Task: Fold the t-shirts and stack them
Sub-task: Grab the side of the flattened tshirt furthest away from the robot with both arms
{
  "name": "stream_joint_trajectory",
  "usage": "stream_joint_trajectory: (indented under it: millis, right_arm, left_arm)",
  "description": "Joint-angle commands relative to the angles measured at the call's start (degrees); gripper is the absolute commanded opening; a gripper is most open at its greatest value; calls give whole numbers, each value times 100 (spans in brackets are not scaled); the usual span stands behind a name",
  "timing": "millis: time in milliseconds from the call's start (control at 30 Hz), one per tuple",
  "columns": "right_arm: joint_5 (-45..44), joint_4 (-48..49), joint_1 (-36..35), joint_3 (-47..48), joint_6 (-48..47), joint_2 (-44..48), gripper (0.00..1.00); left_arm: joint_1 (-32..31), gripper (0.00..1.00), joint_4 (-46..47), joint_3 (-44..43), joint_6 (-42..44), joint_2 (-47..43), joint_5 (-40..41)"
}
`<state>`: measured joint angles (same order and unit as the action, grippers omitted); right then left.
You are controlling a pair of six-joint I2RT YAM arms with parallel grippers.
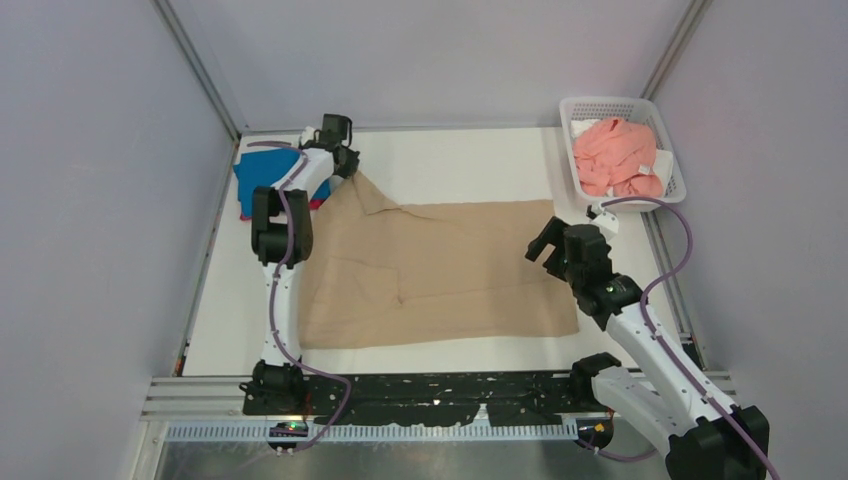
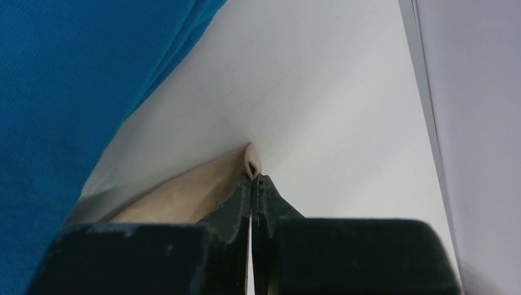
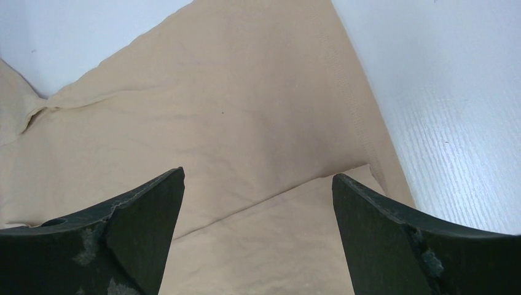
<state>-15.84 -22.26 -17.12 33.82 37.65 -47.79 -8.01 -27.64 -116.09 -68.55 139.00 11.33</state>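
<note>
A tan-beige t-shirt (image 1: 440,270) lies spread flat in the middle of the white table. My left gripper (image 1: 347,168) is at its far left corner, shut on a pinch of that tan cloth (image 2: 252,161). Just left of it lies a folded bright blue t-shirt (image 1: 262,178) with a magenta-red edge (image 1: 320,203) showing beneath; the blue t-shirt (image 2: 67,92) fills the left of the left wrist view. My right gripper (image 1: 545,243) hovers open above the tan t-shirt's (image 3: 246,123) right edge, nothing between its fingers. A salmon pink t-shirt (image 1: 620,155) is bunched in the basket.
The white mesh basket (image 1: 580,108) stands at the back right corner and also holds a bit of white cloth (image 1: 585,128). Grey walls close in the table on the left, back and right. A black rail (image 1: 440,392) runs along the near edge.
</note>
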Motion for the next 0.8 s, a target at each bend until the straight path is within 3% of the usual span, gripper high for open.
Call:
stream_joint_trajectory:
  millis: [0,167,333,500,667,767]
  right_arm:
    - [-333,316,23,-1,122,-65,95]
    - [-792,493,34,399,27,-743,95]
    - [-1036,782,34,1569,-487,-2151,95]
    - [-1733,86,164,3291,-551,-3672,97]
    - [-1828,-433,376,4566,-1068,-5202,100]
    - [-1773,-683,555,5208,-1160,-5901,96]
  left_arm:
    - [34,0,117,33,46,-138,-17]
    - [36,0,196,87,164,-268,-186]
    - [35,0,333,344,531,-670,-398]
    - [-1,0,-156,684,809,-1147,-324]
    - [-49,0,-802,1096,1053,-1761,-28]
    - [-107,0,-940,1254,1314,-1971,73]
